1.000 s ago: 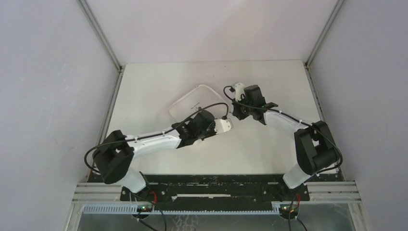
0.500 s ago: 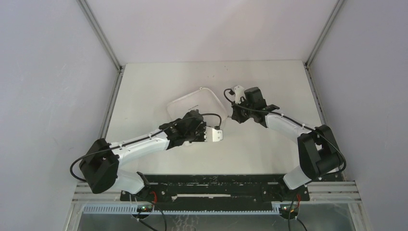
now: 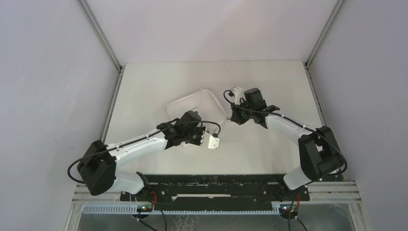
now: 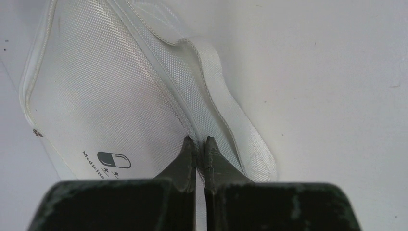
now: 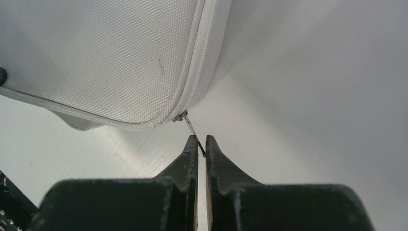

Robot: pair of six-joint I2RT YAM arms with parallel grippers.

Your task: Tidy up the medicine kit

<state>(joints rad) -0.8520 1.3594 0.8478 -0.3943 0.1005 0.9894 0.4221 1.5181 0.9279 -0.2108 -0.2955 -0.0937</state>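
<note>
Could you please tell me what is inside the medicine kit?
Its contents cannot be seen: the white woven shell of the medicine kit covers the interior in every view. Only the outside shows: a pill logo and the zip pull pinched by the right gripper, jaws shut.

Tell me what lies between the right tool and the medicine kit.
A thin zipper pull runs from the medicine kit into the shut right tool; right wrist view.
</note>
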